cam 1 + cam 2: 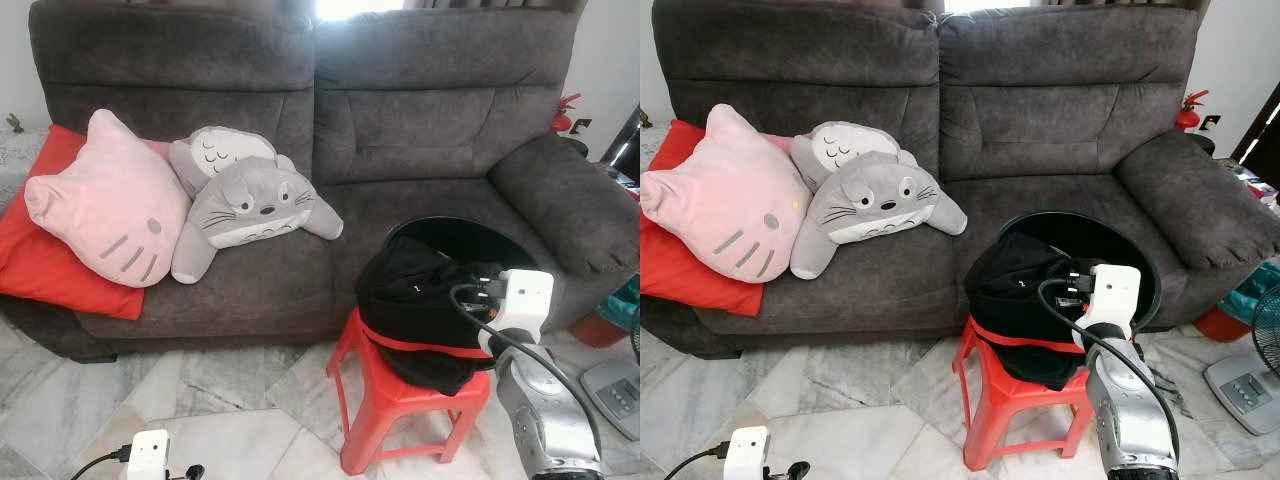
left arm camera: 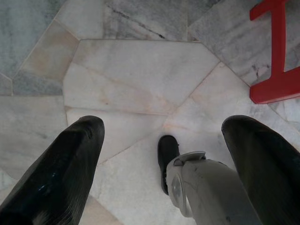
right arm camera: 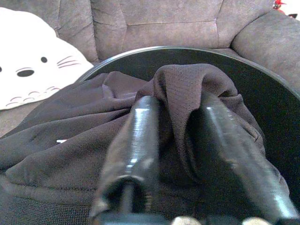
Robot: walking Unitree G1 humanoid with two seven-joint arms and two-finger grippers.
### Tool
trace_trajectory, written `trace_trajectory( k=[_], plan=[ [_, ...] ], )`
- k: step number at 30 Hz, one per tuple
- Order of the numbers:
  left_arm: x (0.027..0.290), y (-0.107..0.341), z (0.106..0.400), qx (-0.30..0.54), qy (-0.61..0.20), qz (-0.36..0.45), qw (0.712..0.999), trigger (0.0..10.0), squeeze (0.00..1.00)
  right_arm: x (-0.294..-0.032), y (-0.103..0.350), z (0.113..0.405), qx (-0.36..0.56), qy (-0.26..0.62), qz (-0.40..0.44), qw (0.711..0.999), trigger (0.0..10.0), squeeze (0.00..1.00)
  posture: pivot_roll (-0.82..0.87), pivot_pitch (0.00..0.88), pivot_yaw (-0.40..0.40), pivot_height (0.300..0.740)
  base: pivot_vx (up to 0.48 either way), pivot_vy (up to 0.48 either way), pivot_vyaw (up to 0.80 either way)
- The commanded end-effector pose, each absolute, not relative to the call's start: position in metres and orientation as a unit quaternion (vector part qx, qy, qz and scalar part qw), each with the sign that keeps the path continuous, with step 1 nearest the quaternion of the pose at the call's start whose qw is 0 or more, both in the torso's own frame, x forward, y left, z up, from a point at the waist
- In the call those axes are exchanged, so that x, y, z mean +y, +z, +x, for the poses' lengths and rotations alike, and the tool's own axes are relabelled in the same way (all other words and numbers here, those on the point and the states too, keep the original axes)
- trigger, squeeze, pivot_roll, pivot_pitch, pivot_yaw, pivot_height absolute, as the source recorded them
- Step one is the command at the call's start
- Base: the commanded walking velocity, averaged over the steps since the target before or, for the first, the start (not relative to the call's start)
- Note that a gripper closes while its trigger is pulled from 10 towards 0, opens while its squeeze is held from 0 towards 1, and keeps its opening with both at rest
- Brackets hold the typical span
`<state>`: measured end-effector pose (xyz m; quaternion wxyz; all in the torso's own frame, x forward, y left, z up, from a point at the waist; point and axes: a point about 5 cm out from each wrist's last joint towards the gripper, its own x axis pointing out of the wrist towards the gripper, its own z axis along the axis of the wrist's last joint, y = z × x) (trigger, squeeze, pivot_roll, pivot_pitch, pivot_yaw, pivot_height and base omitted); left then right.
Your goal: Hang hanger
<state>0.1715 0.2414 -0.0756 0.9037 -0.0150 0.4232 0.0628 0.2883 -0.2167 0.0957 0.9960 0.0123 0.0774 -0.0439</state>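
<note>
Your right gripper (image 3: 176,140) is pinched on a fold of black garment (image 3: 84,145), both fingers (image 3: 133,140) sunk into the cloth with a ridge of fabric bunched between them. That garment sits heaped right under the gripper in a black basket (image 1: 1125,255), which rests on a red stool (image 1: 1015,395) just below. A red strip (image 1: 1025,342) crosses the heap on the near side of the gripper; you cannot tell if it is the hanger or the basket's trim, so no clear hanger is made out.

Likely step: lifting the garment out. Lift straight up and slow, and watch whether only one layer comes or the whole heap. The pinch is on a soft fold, so it may slip; re-grip deeper if the ridge thins. Keep the basket from tipping off the stool.

Orientation: the garment is a crumpled mound with no clear long axis and no readable direction; the pinched ridge runs roughly along the fingers, away from the wrist toward the grey sofa (image 1: 1060,120) beyond.

Your left gripper (image 2: 161,140) hangs low over the marble floor (image 2: 136,75), fingers spread wide, holding nothing.
</note>
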Motion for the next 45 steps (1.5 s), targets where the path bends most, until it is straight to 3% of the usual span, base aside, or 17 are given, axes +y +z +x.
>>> trace_trajectory(
  k=[1, 12, 19, 22, 28, 34, 35, 36, 37, 41, 45],
  plan=[
    [0.243, -0.077, 0.168, 0.433, 0.065, -0.016, 0.899, 10.0, 0.0, -0.225, 0.101, 0.288, 0.068, -0.06, 0.007, 0.996, 10.0, 1.0, -0.09, 0.0, -0.04, 0.716, 0.0, 0.0, 0.0],
    [0.242, -0.078, 0.168, 0.433, 0.065, -0.016, 0.899, 10.0, 0.0, -0.255, 0.116, 0.306, 0.054, -0.104, -0.022, 0.993, 10.0, 1.0, -0.09, 0.0, -0.039, 0.716, 0.0, 0.0, 0.0],
    [0.243, -0.077, 0.168, 0.433, 0.066, -0.017, 0.899, 10.0, 0.0, -0.259, 0.124, 0.316, 0.043, -0.099, -0.032, 0.994, 10.0, 1.0, -0.09, 0.0, -0.036, 0.716, 0.0, 0.0, 0.0],
    [0.243, -0.077, 0.168, 0.433, 0.067, -0.016, 0.899, 10.0, 0.0, -0.256, 0.142, 0.319, -0.007, -0.085, -0.076, 0.993, 10.0, 1.0, -0.08, 0.0, -0.036, 0.716, 0.0, 0.0, 0.0],
    [0.244, -0.078, 0.167, 0.433, 0.068, -0.015, 0.899, 10.0, 0.0, -0.235, 0.159, 0.295, -0.074, -0.043, -0.137, 0.987, 10.0, 1.0, -0.09, 0.0, -0.037, 0.716, 0.0, 0.0, 0.0],
    [0.244, -0.078, 0.167, 0.434, 0.068, -0.013, 0.898, 10.0, 0.0, -0.225, 0.155, 0.263, -0.065, -0.009, -0.216, 0.974, 10.0, 1.0, -0.1, 0.0, -0.04, 0.716, 0.0, 0.0, 0.0],
    [0.244, -0.077, 0.167, 0.434, 0.068, -0.013, 0.898, 10.0, 0.0, -0.224, 0.145, 0.256, -0.035, 0.01, -0.249, 0.968, 10.0, 0.75, -0.11, 0.0, -0.04, 0.716, 0.0, 0.0, 0.0],
    [0.244, -0.077, 0.167, 0.434, 0.068, -0.013, 0.898, 10.0, 0.0, -0.224, 0.145, 0.256, -0.035, 0.01, -0.249, 0.968, 10.0, 0.75, -0.11, 0.0, -0.04, 0.716, 0.0, 0.0, 0.0],
    [0.244, -0.077, 0.167, 0.434, 0.068, -0.013, 0.898, 10.0, 0.0, -0.223, 0.14, 0.251, -0.026, 0.029, -0.278, 0.96, 10.0, 0.0, -0.11, 0.0, -0.04, 0.716, 0.0, 0.0, 0.0],
    [0.243, -0.077, 0.168, 0.434, 0.067, -0.012, 0.898, 10.0, 0.0, -0.22, 0.128, 0.237, 0.001, 0.076, -0.396, 0.915, 10.0, 0.0, -0.11, 0.0, -0.044, 0.716, 0.0, 0.0, 0.0],
    [0.243, -0.077, 0.168, 0.434, 0.068, -0.013, 0.898, 10.0, 0.0, -0.219, 0.116, 0.221, 0.044, 0.095, -0.461, 0.881, 10.0, 0.0, -0.11, 0.0, -0.05, 0.716, 0.0, 0.0, 0.0]
  ],
)
